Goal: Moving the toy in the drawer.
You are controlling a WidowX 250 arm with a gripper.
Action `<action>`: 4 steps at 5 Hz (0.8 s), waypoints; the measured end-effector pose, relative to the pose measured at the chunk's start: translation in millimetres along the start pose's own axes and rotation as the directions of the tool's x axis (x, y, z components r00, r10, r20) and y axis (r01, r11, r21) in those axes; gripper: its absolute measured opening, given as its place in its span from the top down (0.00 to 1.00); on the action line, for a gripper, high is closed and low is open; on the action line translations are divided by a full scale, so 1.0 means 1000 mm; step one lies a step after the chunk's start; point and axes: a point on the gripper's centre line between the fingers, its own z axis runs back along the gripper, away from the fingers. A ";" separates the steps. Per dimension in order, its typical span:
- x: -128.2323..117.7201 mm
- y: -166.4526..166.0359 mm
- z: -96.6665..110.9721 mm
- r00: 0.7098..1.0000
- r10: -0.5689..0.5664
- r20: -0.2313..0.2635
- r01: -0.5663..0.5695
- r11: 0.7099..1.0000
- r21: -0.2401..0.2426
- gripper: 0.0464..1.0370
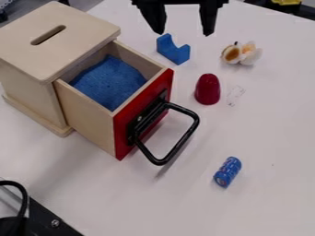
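Note:
The black gripper (184, 33) hangs at the top of the view, its two fingers spread wide apart with nothing between them. A wooden box with its drawer (92, 113) pulled open stands at the left; the drawer has a red front and a black loop handle, and a blue cloth (111, 84) lies inside it. Just below the gripper's finger on the left of the view is a blue notched block (174, 50). To the right of the drawer stands a dark red rounded piece (208, 89). Which of the loose objects is the toy, I cannot tell.
A white and brown flower-like object (241, 53) lies at the upper right. A small blue battery-like cylinder (227, 172) lies lower right of the handle. Black and metal hardware (46, 216) with a cable occupies the lower left corner. A yellow item (287, 2) is at the top right edge.

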 end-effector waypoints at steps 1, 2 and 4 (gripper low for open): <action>-0.005 0.002 -0.007 1.000 0.001 -0.028 -0.001 1.000 0.009 0.04; 0.009 0.002 -0.031 0.991 -0.088 -0.098 0.093 0.995 0.047 0.04; 0.055 -0.016 -0.090 0.974 -0.158 -0.165 0.163 0.986 0.020 0.04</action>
